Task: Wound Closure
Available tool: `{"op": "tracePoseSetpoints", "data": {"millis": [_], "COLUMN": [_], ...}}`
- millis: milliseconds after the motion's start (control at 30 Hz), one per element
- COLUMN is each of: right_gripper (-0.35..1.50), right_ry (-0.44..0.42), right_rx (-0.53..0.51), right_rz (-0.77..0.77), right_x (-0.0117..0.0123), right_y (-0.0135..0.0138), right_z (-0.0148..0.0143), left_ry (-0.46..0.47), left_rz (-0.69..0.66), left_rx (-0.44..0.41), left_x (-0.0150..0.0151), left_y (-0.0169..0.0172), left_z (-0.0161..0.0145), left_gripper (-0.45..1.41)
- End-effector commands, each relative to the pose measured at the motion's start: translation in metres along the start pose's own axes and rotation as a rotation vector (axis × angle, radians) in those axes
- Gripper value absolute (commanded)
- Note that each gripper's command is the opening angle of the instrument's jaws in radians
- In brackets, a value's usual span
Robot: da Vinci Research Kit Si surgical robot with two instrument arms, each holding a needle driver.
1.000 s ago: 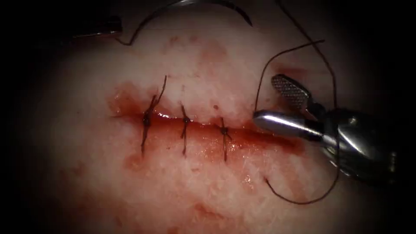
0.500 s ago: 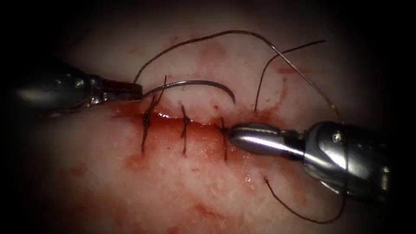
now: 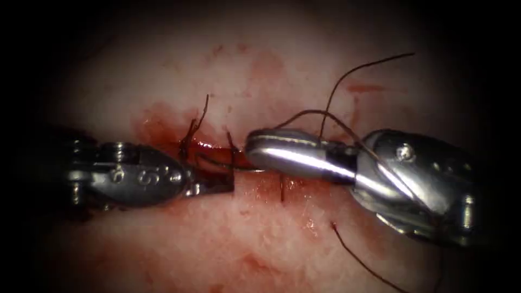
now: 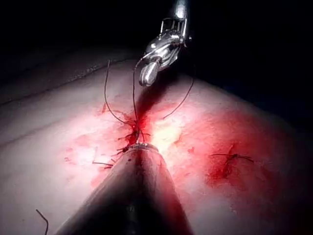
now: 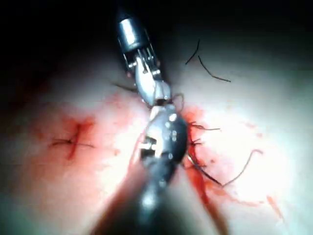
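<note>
I see a short dark arc of the needle lying low over the cut, between the two tools; its tip is hidden, so I cannot tell whether it is in the tissue. My left tool comes in from the left, its jaws pressed together just below the needle's near end. My right tool reaches in from the right with its jaws closed over the needle's other end (whether they really pinch it I cannot tell). Thread loops up from the right tool toward the far side, and another strand trails off on the near right. Three stitches cross the cut, partly hidden by the tools. Red fluid stains the tissue around the cut's left end.
</note>
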Motion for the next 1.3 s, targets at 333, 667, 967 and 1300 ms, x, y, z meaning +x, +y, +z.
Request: {"op": "tracePoseSetpoints", "data": {"millis": [333, 667, 967, 1300], "right_gripper": [-0.35, -0.35, -0.35, -0.35], "right_ry": [0.058, -0.003, -0.154, -0.372], "right_rx": [-0.155, -0.289, -0.305, -0.151], "right_rz": [-0.067, -0.121, -0.168, -0.187], "right_x": [0.0015, 0.0002, -0.0025, -0.0060], "right_y": [0.0020, 0.0038, 0.0045, 0.0032], "right_z": [-0.0003, -0.0009, -0.0010, -0.0001], "left_ry": [-0.006, -0.003, 0.005, -0.027], "left_rz": [0.003, 0.040, 0.068, 0.091], "left_rx": [-0.014, -0.051, -0.069, -0.017], "left_x": [0.0019, 0.0056, 0.0096, 0.0104], "left_y": [0.0023, 0.0066, 0.0084, 0.0069], "left_z": [0.0000, -0.0026, -0.0077, -0.0124], "left_gripper": [-0.45, -0.45, -0.45, -0.45]}}
